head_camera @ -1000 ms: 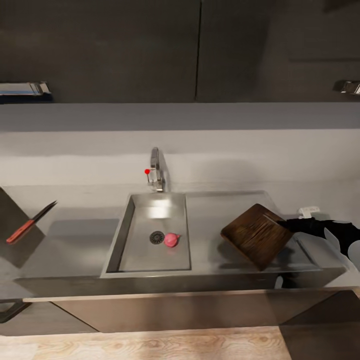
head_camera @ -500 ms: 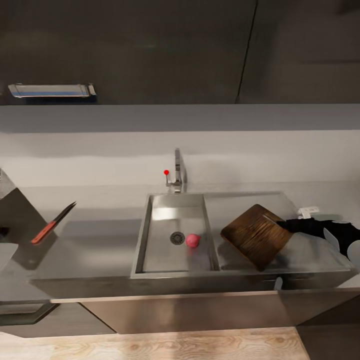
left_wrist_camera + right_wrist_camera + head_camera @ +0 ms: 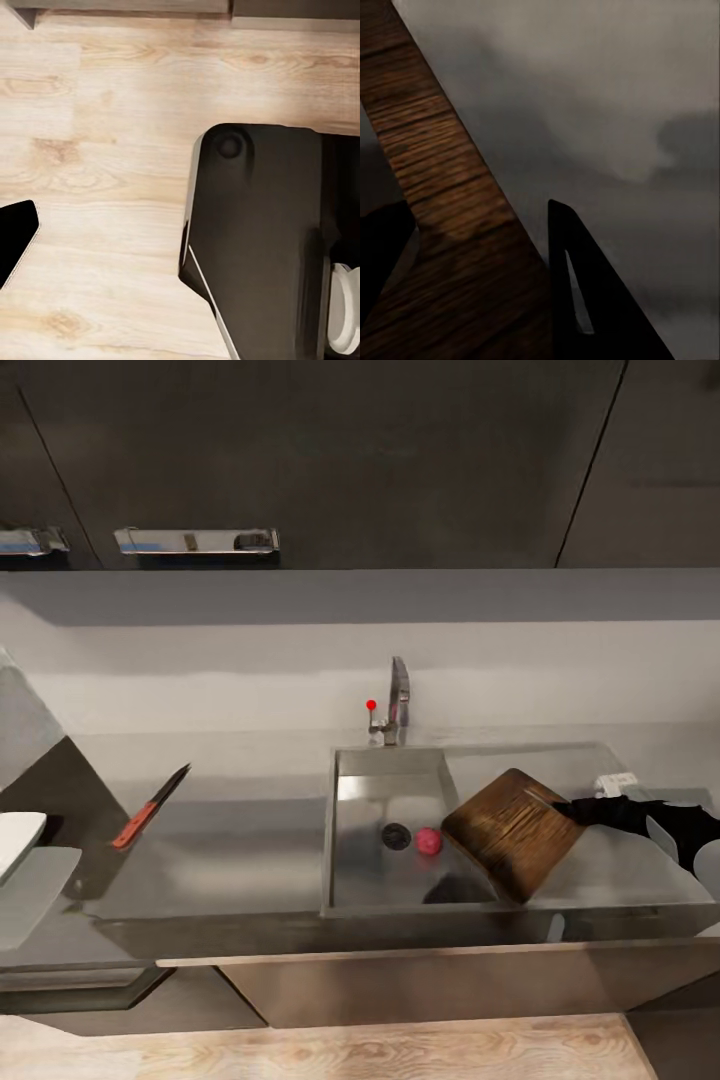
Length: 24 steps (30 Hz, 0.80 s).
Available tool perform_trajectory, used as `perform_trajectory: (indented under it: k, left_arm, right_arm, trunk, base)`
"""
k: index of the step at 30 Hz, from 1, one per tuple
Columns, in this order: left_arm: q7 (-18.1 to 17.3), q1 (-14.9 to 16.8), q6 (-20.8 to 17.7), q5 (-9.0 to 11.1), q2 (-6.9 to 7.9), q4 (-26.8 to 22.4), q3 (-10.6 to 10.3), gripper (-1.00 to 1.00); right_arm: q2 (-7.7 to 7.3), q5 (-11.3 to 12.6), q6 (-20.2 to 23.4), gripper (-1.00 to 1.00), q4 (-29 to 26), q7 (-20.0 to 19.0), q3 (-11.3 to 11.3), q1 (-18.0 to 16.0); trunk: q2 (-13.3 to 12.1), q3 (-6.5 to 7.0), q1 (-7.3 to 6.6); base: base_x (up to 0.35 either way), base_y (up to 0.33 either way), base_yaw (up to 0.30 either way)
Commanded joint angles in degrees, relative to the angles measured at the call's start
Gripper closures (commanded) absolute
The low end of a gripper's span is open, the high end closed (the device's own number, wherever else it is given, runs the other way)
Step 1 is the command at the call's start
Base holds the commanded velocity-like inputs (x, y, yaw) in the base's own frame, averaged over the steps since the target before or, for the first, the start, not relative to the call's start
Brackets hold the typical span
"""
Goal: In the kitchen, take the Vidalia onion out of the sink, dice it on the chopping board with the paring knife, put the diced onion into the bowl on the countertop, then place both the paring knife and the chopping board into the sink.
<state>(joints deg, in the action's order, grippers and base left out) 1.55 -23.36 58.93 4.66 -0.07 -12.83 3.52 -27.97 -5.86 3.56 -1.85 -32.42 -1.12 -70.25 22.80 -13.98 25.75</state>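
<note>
My right gripper (image 3: pixel 562 807) is shut on the far right edge of the dark brown chopping board (image 3: pixel 515 832), holding it tilted above the sink (image 3: pixel 352 830), its left corner over the basin's right side. In the right wrist view the board (image 3: pixel 442 187) lies between the dark fingers (image 3: pixel 577 292). The pink-red Vidalia onion (image 3: pixel 428 841) rests in the basin beside the round drain (image 3: pixel 396 836). The red-handled paring knife (image 3: pixel 150 807) lies on the grey countertop (image 3: pixel 240 840), left of the sink. A white bowl (image 3: pixel 18 840) shows at the left edge. One dark fingertip (image 3: pixel 15 240) hangs above the wooden floor.
A chrome faucet (image 3: pixel 397 705) with a red dot stands behind the basin. The steel drainboard (image 3: pixel 610 865) extends right of it. Dark wall cabinets (image 3: pixel 300 460) hang above the grey backsplash. My own dark base (image 3: pixel 262 247) stands on the pale wooden floor (image 3: pixel 97 112).
The view has slid left along the counter, and the held board has come with it: from above the drainboard to overhanging the basin. The bowl has come into view at the left.
</note>
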Motion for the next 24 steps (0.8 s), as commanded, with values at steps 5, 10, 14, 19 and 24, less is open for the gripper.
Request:
perform_trajectory:
  k: [5,10,14,19,24]
  left_arm:
    - [0.04,-0.02,0.04,0.09,-0.02,-0.09,0.00,-1.00]
    - [0.04,-0.02,0.04,0.09,0.00,-0.09,0.00,-1.00]
    - [-0.02,-0.02,0.05,0.09,0.16,-0.09,0.00,-1.00]
    - [-0.05,-0.02,0.12,0.09,0.24,-0.09,0.00,-1.00]
    - [-0.05,-0.02,0.15,0.09,0.24,-0.04,-0.02,-1.00]
  right_arm:
    - [0.01,-0.22,0.22,1.00,-0.10,-0.25,0.68,-0.06]
    - [0.02,-0.26,0.22,1.00,-0.09,-0.26,0.68,-0.06]
    - [0.02,-0.23,0.22,1.00,-0.09,-0.27,0.68,-0.06]
    - [0.33,-0.28,0.22,1.00,-0.09,-0.21,0.68,-0.06]
    - [0.47,-0.28,0.22,1.00,-0.09,-0.19,0.68,-0.06]
  trunk:
    - [0.12,-0.09,0.03]
    - [0.12,-0.09,0.03]
    - [0.12,-0.09,0.03]
    - [0.12,-0.09,0.03]
    - [0.12,-0.09,0.03]
  base:
    - [0.000,0.309,0.000]
    - [0.000,0.309,0.000]
    - [0.000,0.308,0.000]
    - [0.000,0.308,0.000]
    - [0.000,0.308,0.000]
